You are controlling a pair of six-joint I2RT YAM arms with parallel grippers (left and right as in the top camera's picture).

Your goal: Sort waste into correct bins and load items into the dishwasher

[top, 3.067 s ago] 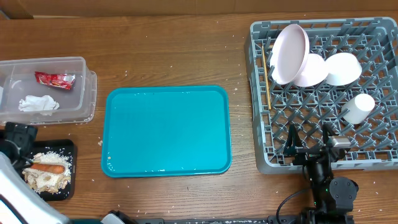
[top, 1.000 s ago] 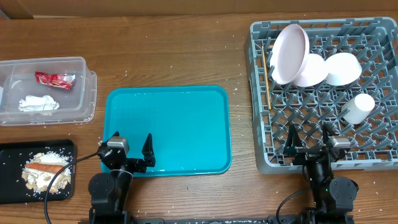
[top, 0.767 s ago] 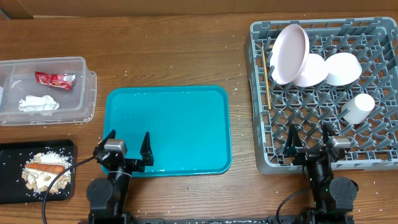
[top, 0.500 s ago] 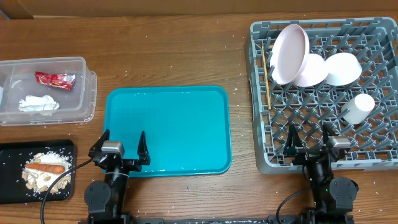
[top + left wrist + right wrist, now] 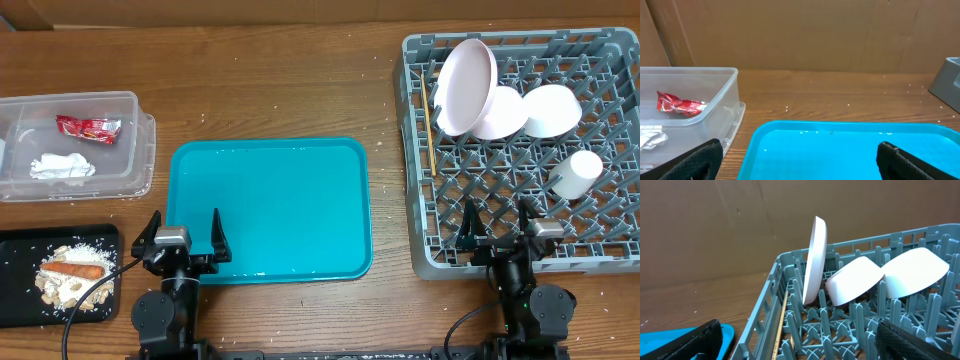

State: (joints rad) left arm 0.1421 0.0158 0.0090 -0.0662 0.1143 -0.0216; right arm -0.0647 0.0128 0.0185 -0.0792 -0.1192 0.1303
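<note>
Wooden surface (image 5: 280, 90) w/ white crumbs scattered on it, brown cardboard wall (image 5: 800, 30) behind. Teal tray (image 5: 270, 210) sits mid-surface, nothing on it.

Far left: clear tub (image 5: 70, 97) holds the red wrapper (image 5: 88, 127) and, nearer the front, the crumpled tissue (image 5: 60, 167). Just in front of the tub is the black tray (image 5: 20, 245), carrying pale food scraps (image 5: 70, 288) w/ the orange carrot stick (image 5: 75, 269) lying across the top of the pile.

Right side: grey rack (image 5: 500, 200). Large plate (image 5: 466, 85) stands on edge in the back-left part, nearly upright. Smaller dish (image 5: 503, 113) leans tilted against it, and the bowl (image 5: 552, 110) is tilted just beside that, touching or nearly so. Cup (image 5: 575, 173) lies on its side further front and to the right, apart from the others. Chopsticks (image 5: 428, 115) lie along the rack's left inner edge, just beside the plate.

Left claw (image 5: 185, 225) is at the tray's near-left corner, spread wide, nothing between the fingers (image 5: 695, 160); its wrist cam looks across the tray, w/ the tub and wrapper at left. Right claw (image 5: 495, 215) is at the rack's near edge, also spread wide and empty; its wrist cam looks at the plate, dish and bowl from the front.
</note>
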